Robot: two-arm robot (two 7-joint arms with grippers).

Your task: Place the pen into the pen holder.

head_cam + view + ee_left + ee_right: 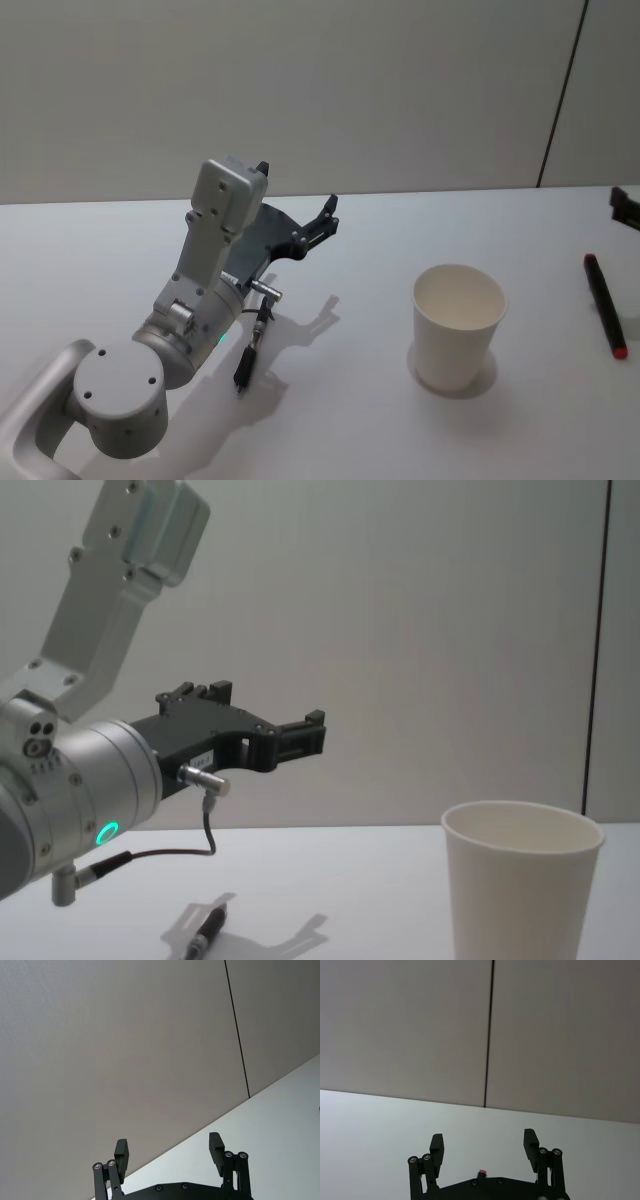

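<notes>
The pen (604, 303), black with a red end, lies on the white table at the far right. The pen holder (458, 325), an off-white paper cup, stands upright left of it and also rises in the chest view (522, 890). My right gripper (625, 207) shows at the right edge behind the pen. Its wrist view shows it (483, 1138) open and empty, with the pen's red end (481, 1172) just below. My left gripper (297, 187) hangs open above the table's left side, pointing away from me, empty in its own view (169, 1142) and the chest view (270, 708).
A second dark pen-like thing (245, 362) lies on the table under my left arm, also seen from the chest (205, 932). The white table (350, 420) ends at a plain grey wall with a dark vertical seam (562, 95).
</notes>
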